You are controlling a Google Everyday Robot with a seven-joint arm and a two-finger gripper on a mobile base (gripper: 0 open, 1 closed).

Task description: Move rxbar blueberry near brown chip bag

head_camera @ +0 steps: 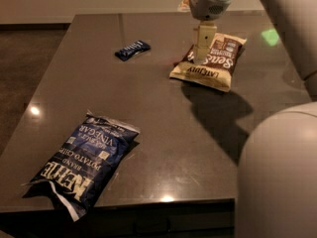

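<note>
Dark table (148,98) holds your brown chip bag (218,66); the gripper (204,42) hangs over its left side, spread or pressed together you cannot tell. The blue snack bar (132,49) lies well left of the bag, so lowering now risks snagging the bag.

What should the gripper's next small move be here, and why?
Probably a sideways shift across the table toward the rxbar blueberry, ready to come down on it. The gripper hangs over the side of the brown chip bag nearest the bar, while the bar lies apart from the bag, not yet moved.
</note>
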